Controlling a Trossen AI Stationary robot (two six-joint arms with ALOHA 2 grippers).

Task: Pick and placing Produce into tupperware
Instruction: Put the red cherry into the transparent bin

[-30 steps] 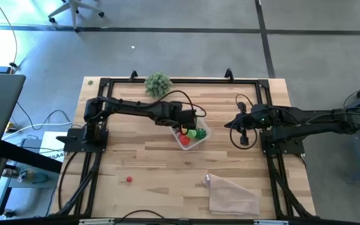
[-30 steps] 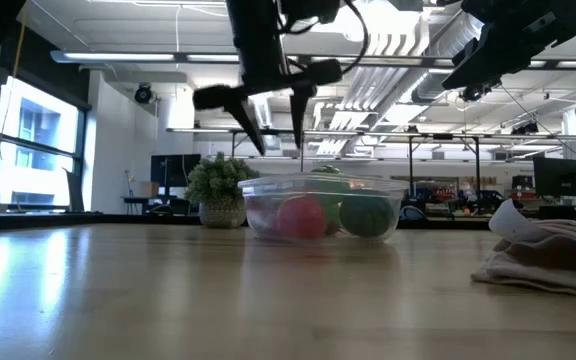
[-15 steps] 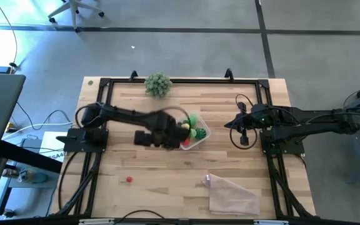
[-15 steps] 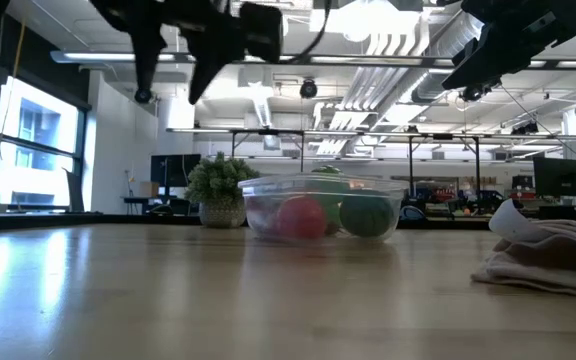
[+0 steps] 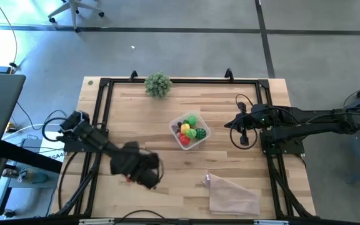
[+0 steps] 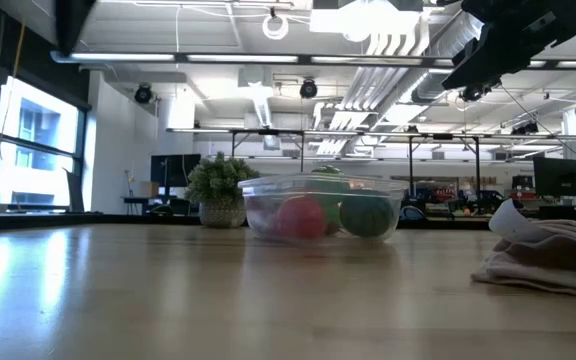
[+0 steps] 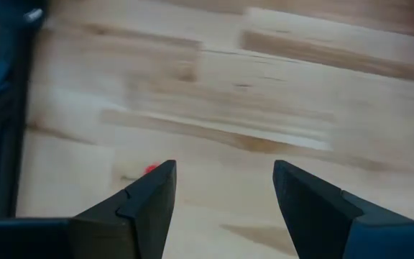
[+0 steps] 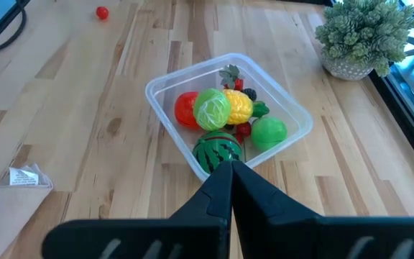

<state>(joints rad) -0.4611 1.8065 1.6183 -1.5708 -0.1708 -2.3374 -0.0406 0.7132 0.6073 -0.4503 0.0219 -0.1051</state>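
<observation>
A table (image 5: 230,103) of pale, matt wooden planks holds a clear, glossy plastic tub (image 8: 162,92) of smooth, shiny plastic fruit (image 8: 213,109). Nearby lie a folded pale pink cloth (image 5: 233,195) and a bushy, rough-textured plant (image 8: 365,29). A matt black metal frame (image 5: 180,81) edges the table.

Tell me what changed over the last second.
The left gripper swung away from above the tupperware to the table's near left, jaws open and empty, now over the small red berry. The right gripper, tub contents, plant and cloth stayed put.
</observation>
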